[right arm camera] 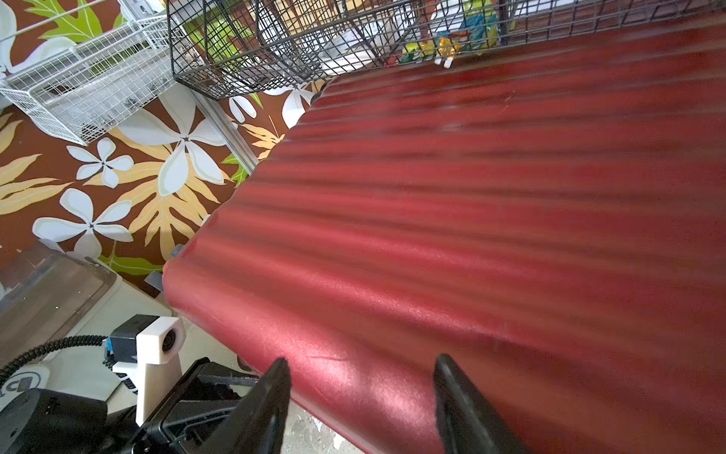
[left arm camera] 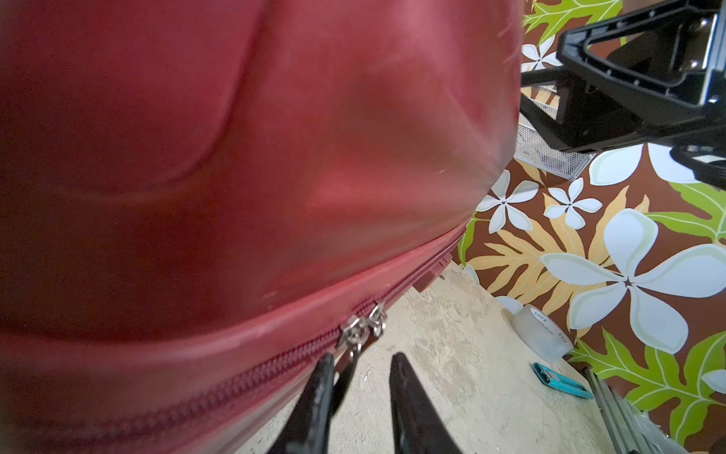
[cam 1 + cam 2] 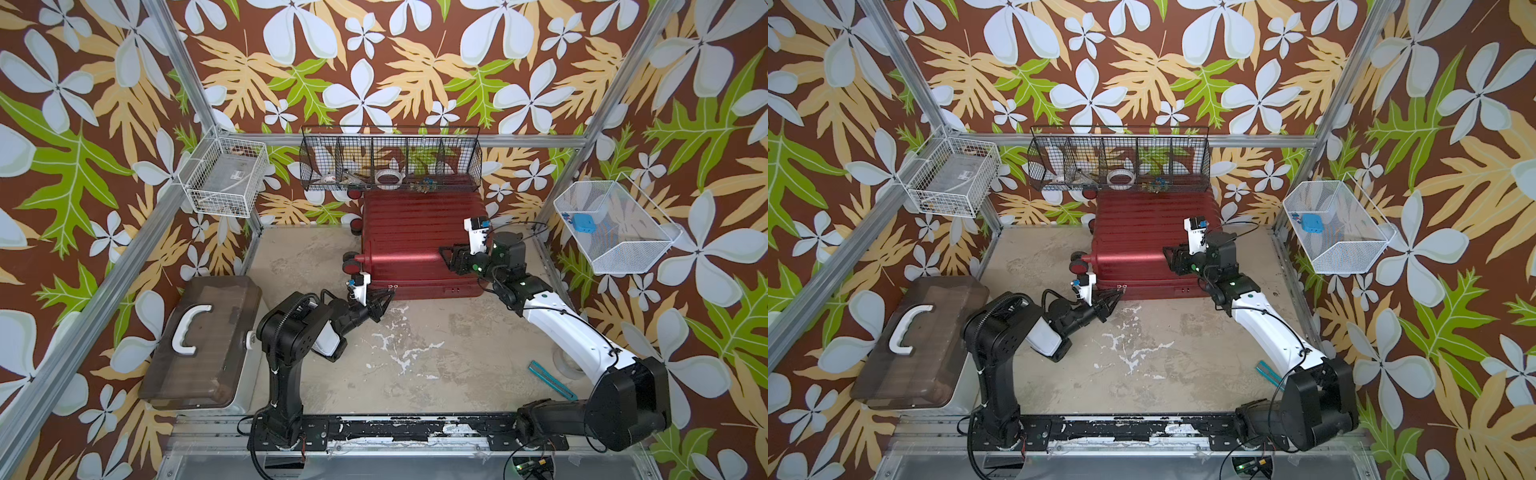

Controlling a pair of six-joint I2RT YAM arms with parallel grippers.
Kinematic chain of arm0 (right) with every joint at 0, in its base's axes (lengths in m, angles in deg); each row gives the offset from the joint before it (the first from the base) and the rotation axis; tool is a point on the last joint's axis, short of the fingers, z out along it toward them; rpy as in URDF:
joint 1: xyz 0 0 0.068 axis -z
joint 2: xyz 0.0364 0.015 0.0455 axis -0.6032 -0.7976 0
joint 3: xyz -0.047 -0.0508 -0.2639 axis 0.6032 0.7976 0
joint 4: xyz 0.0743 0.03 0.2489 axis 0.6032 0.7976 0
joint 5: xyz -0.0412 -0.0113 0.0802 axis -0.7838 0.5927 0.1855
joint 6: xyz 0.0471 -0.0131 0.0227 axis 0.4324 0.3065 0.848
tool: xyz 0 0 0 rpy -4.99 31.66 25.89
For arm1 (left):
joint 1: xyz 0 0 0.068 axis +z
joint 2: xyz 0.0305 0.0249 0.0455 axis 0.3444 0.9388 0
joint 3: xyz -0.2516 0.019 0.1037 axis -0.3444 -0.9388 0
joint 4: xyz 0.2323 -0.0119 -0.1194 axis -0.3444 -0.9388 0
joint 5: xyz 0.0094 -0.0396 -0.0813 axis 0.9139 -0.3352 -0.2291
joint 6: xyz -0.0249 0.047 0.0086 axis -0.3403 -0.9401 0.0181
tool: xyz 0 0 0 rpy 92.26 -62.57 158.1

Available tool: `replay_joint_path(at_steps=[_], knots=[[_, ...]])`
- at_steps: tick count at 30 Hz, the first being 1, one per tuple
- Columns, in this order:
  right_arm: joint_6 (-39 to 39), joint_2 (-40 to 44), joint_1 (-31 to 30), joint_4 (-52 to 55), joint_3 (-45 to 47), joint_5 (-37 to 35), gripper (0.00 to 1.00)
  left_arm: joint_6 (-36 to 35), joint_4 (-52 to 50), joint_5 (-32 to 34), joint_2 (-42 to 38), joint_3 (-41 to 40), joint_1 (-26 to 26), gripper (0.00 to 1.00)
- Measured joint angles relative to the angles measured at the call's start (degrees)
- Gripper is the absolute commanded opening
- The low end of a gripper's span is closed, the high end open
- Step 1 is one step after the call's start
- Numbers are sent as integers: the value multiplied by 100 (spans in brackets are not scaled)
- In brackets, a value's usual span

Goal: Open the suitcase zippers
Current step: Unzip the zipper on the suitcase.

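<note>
The dark-red ribbed suitcase (image 3: 415, 241) (image 3: 1142, 241) lies flat at the back of the floor. Its zipper band (image 2: 235, 377) runs along the front seam, with two metal pull tabs (image 2: 363, 326) (image 3: 392, 286) side by side. My left gripper (image 2: 362, 359) (image 3: 388, 293) is at those tabs with its jaws narrowly apart. One hanging tab lies between them, against one finger (image 2: 322, 377). My right gripper (image 1: 362, 361) (image 3: 451, 253) is open over the suitcase's top shell (image 1: 471, 196) near its right side, with nothing between its fingers.
A brown box with a white handle (image 3: 199, 345) sits at the front left. A black wire basket (image 3: 390, 162) hangs over the suitcase's back. White baskets (image 3: 224, 178) (image 3: 615, 228) hang on the side walls. A teal tool (image 3: 550, 380) and a tape roll (image 2: 546, 334) lie at the right.
</note>
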Motion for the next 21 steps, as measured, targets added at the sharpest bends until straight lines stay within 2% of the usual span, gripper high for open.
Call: replay_joint_path(at_steps=[18, 21], knots=[[2, 44, 0, 109, -20, 2, 60, -76, 31, 39, 295, 177, 2, 24], [2, 39, 0, 131, -33, 2, 61, -61, 33, 0, 326, 214, 0, 20]])
